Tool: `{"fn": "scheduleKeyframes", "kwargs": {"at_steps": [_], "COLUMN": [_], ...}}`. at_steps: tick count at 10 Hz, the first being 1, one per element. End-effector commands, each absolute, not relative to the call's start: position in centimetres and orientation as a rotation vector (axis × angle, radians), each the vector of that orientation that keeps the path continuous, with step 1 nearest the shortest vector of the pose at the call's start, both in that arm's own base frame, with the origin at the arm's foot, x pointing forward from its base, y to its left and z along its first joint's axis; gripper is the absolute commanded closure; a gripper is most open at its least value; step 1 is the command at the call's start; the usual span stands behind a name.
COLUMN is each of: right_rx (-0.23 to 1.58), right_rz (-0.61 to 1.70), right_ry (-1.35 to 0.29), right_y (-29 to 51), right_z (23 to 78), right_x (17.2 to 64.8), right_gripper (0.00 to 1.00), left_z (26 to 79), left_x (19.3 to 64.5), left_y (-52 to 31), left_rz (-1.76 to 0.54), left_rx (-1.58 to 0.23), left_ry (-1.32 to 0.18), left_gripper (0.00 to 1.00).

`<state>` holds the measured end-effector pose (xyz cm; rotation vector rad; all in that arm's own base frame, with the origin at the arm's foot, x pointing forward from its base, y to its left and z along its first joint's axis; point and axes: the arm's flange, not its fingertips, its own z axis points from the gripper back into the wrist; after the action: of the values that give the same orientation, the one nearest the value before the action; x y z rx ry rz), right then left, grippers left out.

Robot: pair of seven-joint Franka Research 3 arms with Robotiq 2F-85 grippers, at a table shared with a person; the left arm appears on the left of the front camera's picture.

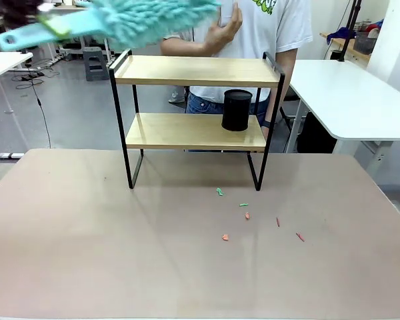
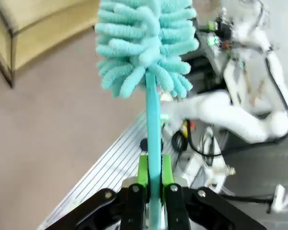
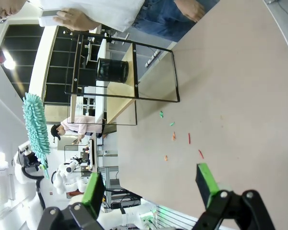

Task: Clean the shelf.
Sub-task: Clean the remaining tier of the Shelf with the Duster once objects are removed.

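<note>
- Two claws, two states: my left claw (image 2: 154, 177) is clamped on the thin handle of a teal duster (image 2: 144, 43), low on the stick, so the fluffy head is well clear of my pads and free to sweep
- My right claw (image 3: 151, 184) hangs over the table (image 1: 87, 233) with its jaws wide apart and nothing between them
- A few small green and orange scraps (image 1: 247, 215) lie on the table just in front of the shelf (image 1: 197, 70)
- The shelf stands toward the far side of the table; the duster head hovers high, but not over its bare top board
- A black cup (image 1: 237, 110) sits on the lower board toward the right; I judge it blocks a full sweep there
- A person (image 1: 267, 27) stands right behind the shelf, one hand (image 1: 223, 30) raised, so I should mind my reach
</note>
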<state>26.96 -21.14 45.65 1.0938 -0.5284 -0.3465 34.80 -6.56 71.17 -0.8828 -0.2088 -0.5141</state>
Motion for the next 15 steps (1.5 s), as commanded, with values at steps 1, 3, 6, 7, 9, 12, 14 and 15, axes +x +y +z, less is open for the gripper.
{"fn": "scheduleKeyframes", "kwargs": {"at_steps": [1, 3, 6, 7, 9, 12, 14, 15], "right_rx": [1.105, 1.105, 1.105, 1.105, 1.105, 1.105, 1.105, 1.105], "right_rz": [-0.329, -0.329, -0.329, -0.329, -0.329, -0.329, -0.329, -0.329], "right_ry": [-0.559, -0.559, -0.559, -0.559, -0.559, -0.559, -0.559, -0.559], "right_y": [-21.1, -21.1, -21.1, -21.1, -21.1, -21.1, -21.1, -21.1], "right_z": [45.7, 45.7, 45.7, 45.7, 45.7, 45.7, 45.7, 45.7], "right_x": [27.2, 27.2, 27.2, 27.2, 27.2, 27.2, 27.2, 27.2], "right_gripper": [0.0, 0.0, 0.0, 0.0, 0.0, 0.0, 0.0, 0.0], "left_z": [67.9, 65.3, 60.6, 58.1, 53.2, 55.2, 55.2, 55.2], "left_x": [28.3, 28.6, 34.2, 36.3, 40.5, 36.4, 36.4, 36.4], "left_y": [-3.5, 0.0, 1.5, 1.1, 0.4, 0.2, 0.2, 0.2], "left_rz": [-0.157, 0.245, 0.328, 0.216, 0.071, 0.239, 0.239, 0.239], "left_rx": [-0.888, -0.834, -0.625, -0.52, -0.531, -0.561, -0.561, -0.561], "left_ry": [-0.372, -0.388, -0.253, -0.169, 0.048, -0.149, -0.149, -0.149], "left_gripper": [0.88, 0.88, 0.88, 0.88, 0.88, 0.88, 0.88, 0.88]}}
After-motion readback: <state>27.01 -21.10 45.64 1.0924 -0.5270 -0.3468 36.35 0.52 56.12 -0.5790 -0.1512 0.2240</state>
